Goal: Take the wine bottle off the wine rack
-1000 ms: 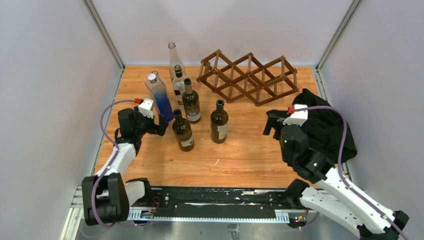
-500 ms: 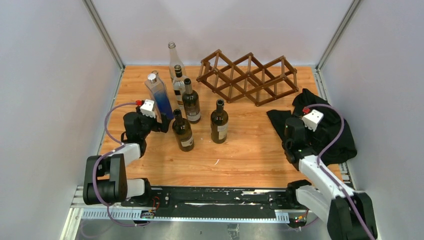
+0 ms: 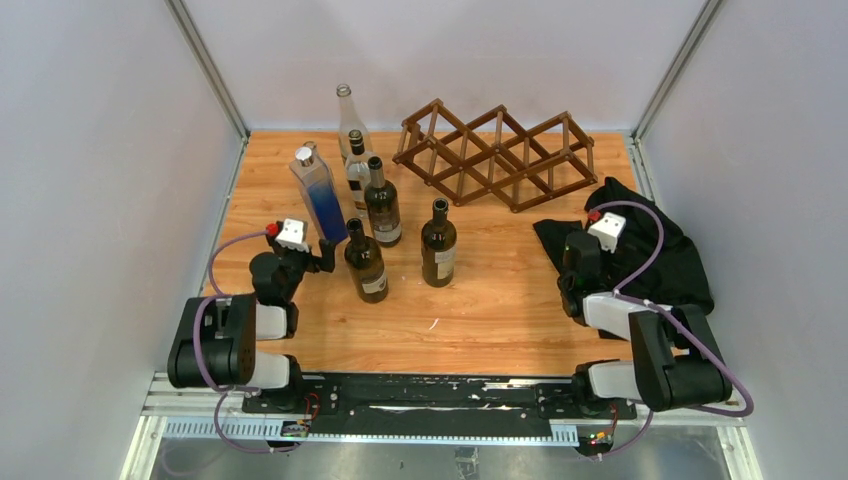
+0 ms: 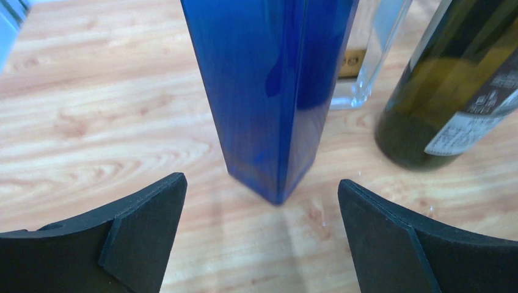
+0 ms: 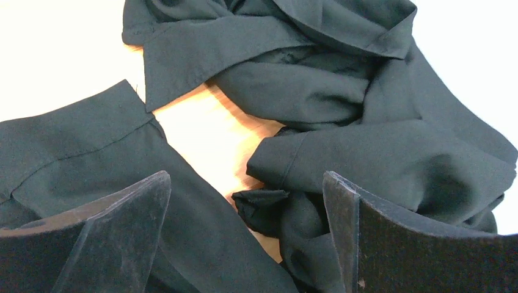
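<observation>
Empty dark brown wooden lattice wine rack [image 3: 495, 153] (glass bottles [image 3: 438, 245] stand left).
Left gripper [image 4: 259, 192] and right gripper [image 5: 245, 183] are held open; heavy, slippery glass is best taken mid-body.

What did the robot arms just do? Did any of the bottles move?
Both arms folded back toward their bases. The left hand drew a little away from the blue bottle, and the right hand came down and moved to the right, over the black cloth. Both hands are open and hold nothing. The blue bottle, the other bottles, the black cloth and the wine rack stayed put.
</observation>
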`<action>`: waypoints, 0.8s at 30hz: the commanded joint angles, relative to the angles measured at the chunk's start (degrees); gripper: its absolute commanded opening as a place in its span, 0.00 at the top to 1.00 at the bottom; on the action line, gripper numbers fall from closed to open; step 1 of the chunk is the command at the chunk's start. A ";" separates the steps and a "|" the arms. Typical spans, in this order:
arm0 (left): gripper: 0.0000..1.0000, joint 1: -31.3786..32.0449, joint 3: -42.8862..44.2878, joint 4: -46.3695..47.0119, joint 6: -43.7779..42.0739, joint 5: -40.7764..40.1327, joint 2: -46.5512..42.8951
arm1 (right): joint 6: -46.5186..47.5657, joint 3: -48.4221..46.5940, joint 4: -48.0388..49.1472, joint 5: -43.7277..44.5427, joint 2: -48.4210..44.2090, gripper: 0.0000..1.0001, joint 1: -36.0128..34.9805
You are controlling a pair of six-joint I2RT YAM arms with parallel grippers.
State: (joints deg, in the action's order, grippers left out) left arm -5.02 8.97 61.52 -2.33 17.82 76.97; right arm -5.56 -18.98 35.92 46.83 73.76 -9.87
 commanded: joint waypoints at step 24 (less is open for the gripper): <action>0.00 2.27 1.13 3.55 -1.01 -3.86 2.29 | 10.87 6.92 26.67 -22.99 8.23 0.00 3.09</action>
State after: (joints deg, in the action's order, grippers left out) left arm -3.18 10.04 63.66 -2.59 14.74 79.33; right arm 7.05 -10.44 63.29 26.55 81.69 -8.43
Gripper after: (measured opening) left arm 0.997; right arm 0.999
